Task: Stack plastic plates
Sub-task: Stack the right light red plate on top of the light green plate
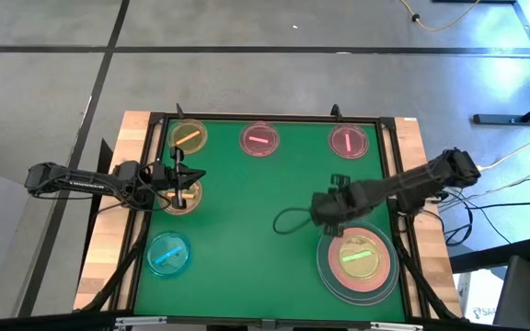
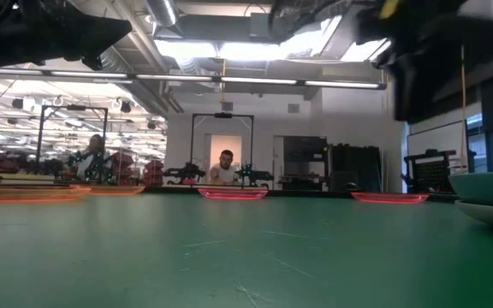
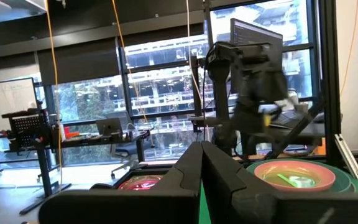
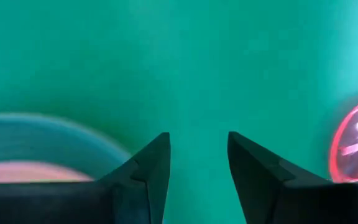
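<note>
Stack [image 1: 357, 259] sat near-right on the table [image 1: 274, 267]: yellow plate on pink on the large ones. Right claw [image 4: 199, 163] hovered just left of it, fingers apart, empty. Left claw [image 1: 180, 175] was over the left yellow plate [image 1: 182, 195]; its grip I cannot tell. Likely next: fetch the far pink plate [image 1: 349, 141]. Mid-table open; raised frame edges close.
</note>
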